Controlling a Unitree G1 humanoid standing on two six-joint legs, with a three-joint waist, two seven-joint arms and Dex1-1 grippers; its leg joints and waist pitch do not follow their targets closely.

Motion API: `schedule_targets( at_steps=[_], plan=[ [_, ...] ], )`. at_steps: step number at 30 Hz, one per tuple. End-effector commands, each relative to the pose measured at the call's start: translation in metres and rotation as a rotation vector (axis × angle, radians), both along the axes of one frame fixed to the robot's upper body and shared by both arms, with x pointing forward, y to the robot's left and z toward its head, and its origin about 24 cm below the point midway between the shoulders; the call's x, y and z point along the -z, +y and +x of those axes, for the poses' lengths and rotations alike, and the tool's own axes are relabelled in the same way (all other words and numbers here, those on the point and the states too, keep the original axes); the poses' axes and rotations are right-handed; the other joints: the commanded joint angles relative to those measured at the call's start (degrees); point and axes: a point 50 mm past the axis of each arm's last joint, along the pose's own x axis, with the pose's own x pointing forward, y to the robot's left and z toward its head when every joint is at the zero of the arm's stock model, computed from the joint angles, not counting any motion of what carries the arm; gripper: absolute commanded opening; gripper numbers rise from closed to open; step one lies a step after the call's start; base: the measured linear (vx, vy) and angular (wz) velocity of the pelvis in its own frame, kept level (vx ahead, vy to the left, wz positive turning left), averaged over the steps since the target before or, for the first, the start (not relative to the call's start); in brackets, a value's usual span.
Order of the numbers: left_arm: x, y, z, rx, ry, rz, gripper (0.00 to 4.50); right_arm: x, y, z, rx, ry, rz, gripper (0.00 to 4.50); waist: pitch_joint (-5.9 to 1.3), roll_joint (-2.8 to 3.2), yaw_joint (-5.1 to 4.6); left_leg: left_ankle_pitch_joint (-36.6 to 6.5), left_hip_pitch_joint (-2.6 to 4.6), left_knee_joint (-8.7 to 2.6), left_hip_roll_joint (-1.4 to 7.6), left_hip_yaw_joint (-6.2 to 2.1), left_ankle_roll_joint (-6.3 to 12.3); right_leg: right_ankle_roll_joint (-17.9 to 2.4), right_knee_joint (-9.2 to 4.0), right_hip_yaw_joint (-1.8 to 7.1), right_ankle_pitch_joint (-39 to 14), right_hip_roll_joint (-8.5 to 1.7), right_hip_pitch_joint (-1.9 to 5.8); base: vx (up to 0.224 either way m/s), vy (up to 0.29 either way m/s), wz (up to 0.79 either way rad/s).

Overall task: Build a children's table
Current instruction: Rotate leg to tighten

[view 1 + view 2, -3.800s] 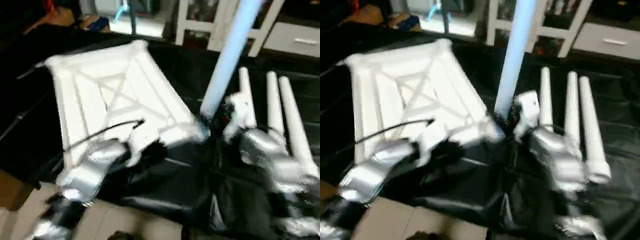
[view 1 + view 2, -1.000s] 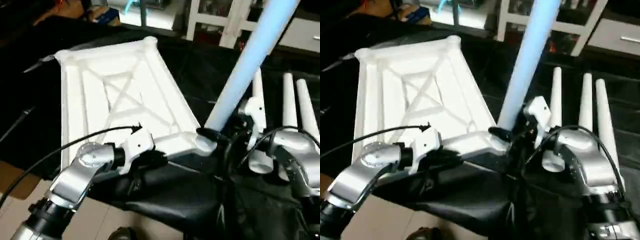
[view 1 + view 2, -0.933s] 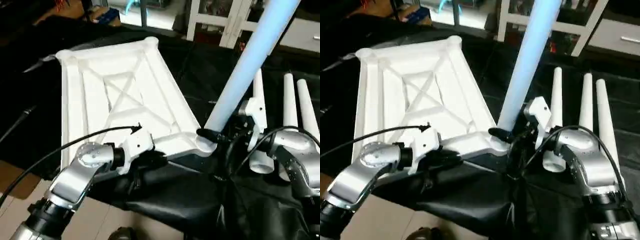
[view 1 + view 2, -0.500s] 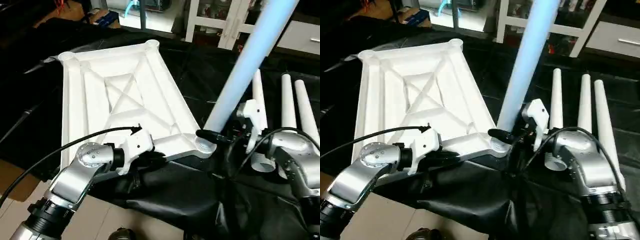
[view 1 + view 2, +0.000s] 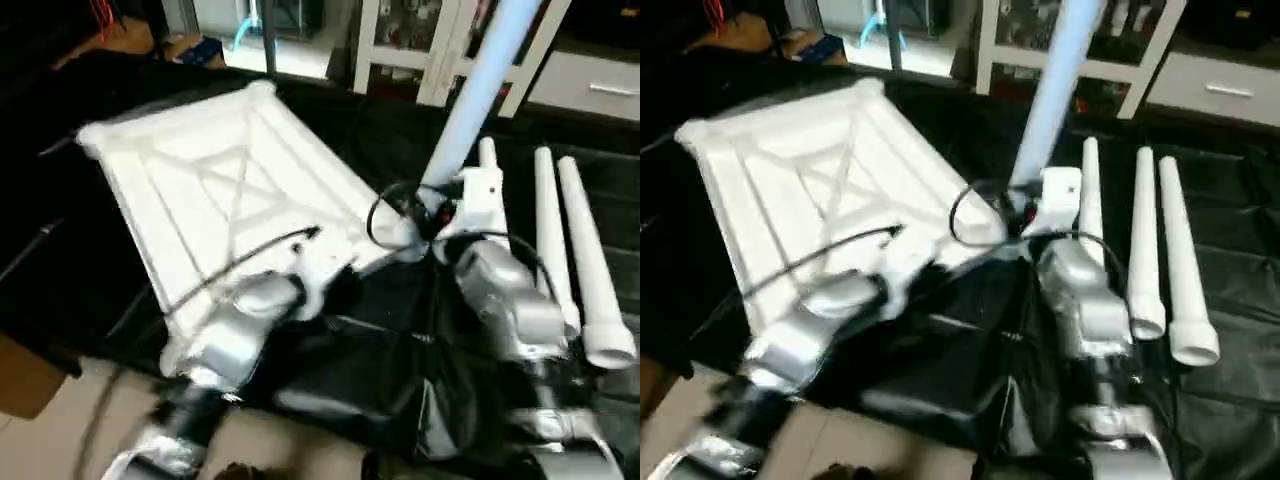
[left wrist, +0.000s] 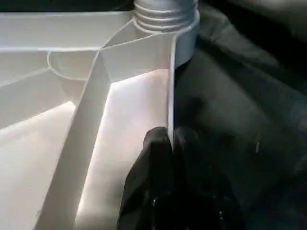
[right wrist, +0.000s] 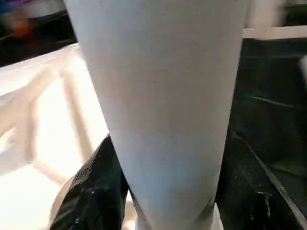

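The white tabletop (image 5: pixel 200 170) lies upside down on the black cloth, its X ribs facing up. One white leg (image 5: pixel 470 100) stands tilted at the near right corner socket (image 6: pixel 165 14), which shows a threaded collar. My right gripper (image 5: pixel 420 215) is shut on the leg's lower end; in the right wrist view the leg (image 7: pixel 158 96) sits between black fingers (image 7: pixel 93 191). My left gripper (image 5: pixel 335 285) is shut on the tabletop's near rim (image 6: pixel 170 86), pinching the thin wall close to that corner.
Three spare white legs (image 5: pixel 1143 240) lie side by side on the black-draped work table (image 5: pixel 400 330), right of my right arm. White shelving (image 5: pixel 420 50) stands behind the table. The table's near edge drops to the floor (image 5: pixel 60 420) at lower left.
The whole picture has shifted, so the camera moved. Both grippers keep their holds, and the leg still stands at the near right corner socket.
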Motion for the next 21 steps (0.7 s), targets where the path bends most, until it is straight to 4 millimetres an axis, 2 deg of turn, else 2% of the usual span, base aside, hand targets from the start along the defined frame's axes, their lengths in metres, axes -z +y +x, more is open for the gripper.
schedule_targets(
  at_steps=[1, 2, 3, 4, 5, 6, 7, 8, 9, 10, 11, 12, 13, 14, 15, 17, 18, 19, 21],
  plan=[
    [0.002, -0.021, -0.009, 0.094, 0.014, -0.035, 0.0, 0.04, 0.023, -0.008, -0.048, 0.183, 0.105, 1.88, -2.69, 0.58, -0.09, -22.6, 0.67, -5.17, 1.25, -1.38, -1.18, -5.1, -5.2, 1.2, -25.4, -1.71, 1.75, 0.0, 0.0, 0.0],
    [0.002, -0.02, -0.011, 0.12, 0.01, -0.037, 0.0, 0.036, 0.023, -0.007, -0.089, 0.153, 0.059, 1.88, -2.63, 0.56, -0.16, -23.2, 0.67, -5.19, 1.22, -1.35, -1.1, -5.0, -5.29, 1.21, -25.5, -1.69, 1.69, 0.0, 0.0, 0.0],
    [0.003, -0.008, -0.013, 0.165, -0.005, -0.017, 0.0, 0.023, 0.019, -0.007, -0.206, 0.052, -0.029, 1.88, -2.61, 0.11, -0.22, -24.0, 0.63, -5.2, 1.21, -1.39, -0.76, -4.6, -5.4, 1.18, -26.3, -1.71, 1.71, 0.0, 0.0, 0.0],
    [0.003, -0.007, -0.013, 0.168, -0.007, -0.015, 0.0, 0.022, 0.019, -0.008, -0.216, 0.046, -0.032, 1.88, -2.77, 0.24, 0.04, -23.9, 0.64, -5.2, 1.23, -1.61, -0.48, -4.5, -5.25, 1.16, -26.2, -1.87, 1.91, 0.0, 0.0, 0.0],
    [0.003, -0.002, -0.013, 0.182, -0.016, -0.006, 0.0, 0.018, 0.017, -0.009, -0.259, 0.015, -0.039, 1.88, -2.74, 0.12, -0.24, -22.5, 0.09, -5.36, 1.36, -1.52, 0.23, -4.9, -5.0, 1.38, -24.1, -1.95, 2.21, 0.0, 0.0, 0.0],
    [0.003, 0.004, -0.014, 0.194, -0.015, -0.001, 0.0, 0.015, 0.014, -0.011, -0.298, -0.004, -0.045, 2.44, -2.87, 0.17, 0.01, -21.0, 0.08, -5.29, 1.41, -1.4, 0.91, -5.4, -4.96, 1.44, -22.7, -2.01, 2.33, 0.0, 0.0, 0.0],
    [0.004, 0.028, -0.02, 0.272, -0.019, 0.013, 0.0, 0.001, -0.006, -0.02, -0.432, -0.083, -0.105, 2.44, -2.97, 0.05, 0.28, -19.3, 0.35, -5.06, 1.48, -1.16, 1.78, -6.3, -4.79, 1.67, -20.4, -1.98, 2.19, 0.0, 0.0, 0.0],
    [0.004, 0.032, -0.021, 0.29, -0.017, 0.015, 0.0, -0.002, -0.009, -0.022, -0.459, -0.094, -0.117, 2.58, -3.09, 0.11, 0.43, -18.2, 0.37, -4.98, 1.53, -1.11, 2.33, -6.9, -4.57, 1.75, -18.6, -1.98, 2.4, 0.0, 0.0, 0.0],
    [0.004, 0.036, -0.023, 0.303, -0.016, 0.017, 0.0, -0.003, -0.011, -0.024, -0.479, -0.101, -0.126, 2.6, -3.1, 0.02, 0.56, -15.8, 0.06, -4.87, 1.69, -0.89, 3.45, -8.6, -4.09, 1.89, -15.2, -1.96, 2.6, 0.0, 0.0, 0.0],
    [0.005, 0.05, -0.028, 0.334, 0.019, 0.027, 0.0, -0.01, -0.022, -0.034, -0.592, -0.118, -0.169, 2.67, -3.09, 0.08, 0.61, -15.1, 0.08, -4.73, 1.64, -0.75, 4.03, -9.3, -3.93, 1.92, -14.2, -1.86, 2.45, 0.061, -0.027, 0.05],
    [0.005, 0.054, -0.029, 0.339, 0.028, 0.029, 0.0, -0.012, -0.024, -0.036, -0.618, -0.12, -0.178, 2.76, -3.32, 0.27, 0.96, -12.8, 0.45, -4.43, 1.79, -0.54, 4.87, -11.1, -3.45, 2.0, -11.3, -1.96, 2.54, 0.061, -0.027, 0.05],
    [0.007, 0.07, -0.032, 0.347, 0.063, 0.049, 0.0, -0.017, -0.039, -0.05, -0.741, -0.088, -0.222, 2.91, -3.38, 0.4, 1.26, -9.4, 0.44, -4.11, 1.84, -0.33, 6.13, -12.8, -2.83, 2.03, -6.6, -1.71, 2.75, 0.076, -0.022, 0.05],
    [0.007, 0.07, -0.032, 0.347, 0.063, 0.049, 0.0, -0.017, -0.039, -0.05, -0.741, -0.088, -0.222, 2.98, -3.54, 0.41, 1.52, -6.9, 0.35, -4.01, 1.92, -0.4, 6.94, -13.7, -2.33, 1.99, -3.4, -1.68, 3.06, 0.082, -0.006, 0.01],
    [0.007, 0.074, -0.032, 0.348, 0.069, 0.055, 0.0, -0.018, -0.043, -0.054, -0.776, -0.073, -0.236, 2.98, -3.55, 0.48, 1.64, -3.3, 0.32, -3.65, 1.81, -0.11, 8.52, -15.6, -1.76, 2.03, 2.1, -1.55, 2.84, 0.082, -0.006, 0.01],
    [0.008, 0.079, -0.033, 0.349, 0.075, 0.061, 0.0, -0.018, -0.048, -0.058, -0.806, -0.055, -0.263, 3.07, -3.74, 0.54, 1.85, -1.0, 0.38, -3.35, 1.69, -0.11, 9.69, -16.9, -1.34, 1.99, 5.3, -1.59, 3.11, 0.07, 0.003, 0.01],
    [0.008, 0.084, -0.033, 0.349, 0.079, 0.069, 0.0, -0.02, -0.055, -0.062, -0.835, -0.049, -0.293, 3.15, -3.62, 0.51, 1.87, -0.1, 0.24, -3.24, 1.7, -0.04, 11.03, -17.9, -1.32, 1.94, 6.1, -1.75, 3.16, 0.0, 0.0, 0.0],
    [0.008, 0.086, -0.034, 0.351, 0.08, 0.072, 0.0, -0.022, -0.057, -0.063, -0.845, -0.058, -0.306, 3.15, -3.51, 0.52, 1.88, -1.1, 0.24, -3.32, 1.78, -0.07, 11.11, -18.0, -1.47, 1.96, 4.3, -1.94, 3.29, 0.0, 0.0, 0.0],
    [0.008, 0.086, -0.034, 0.352, 0.08, 0.073, 0.0, -0.023, -0.058, -0.063, -0.845, -0.062, -0.311, 3.15, -3.44, 0.53, 1.87, -1.8, 0.29, -3.39, 1.83, -0.06, 10.98, -17.9, -1.59, 1.95, 3.1, -2.01, 3.28, 0.0, 0.0, 0.0],
    [0.009, 0.088, -0.034, 0.363, 0.079, 0.079, 0.0, -0.025, -0.061, -0.063, -0.85, -0.072, -0.328, 3.15, -3.28, 0.5, 1.66, -4.3, 0.27, -3.65, 1.95, -0.15, 9.55, -17.3, -1.97, 1.91, -1.8, -2.08, 3.36, 0.0, 0.0, 0.0]
  ],
)
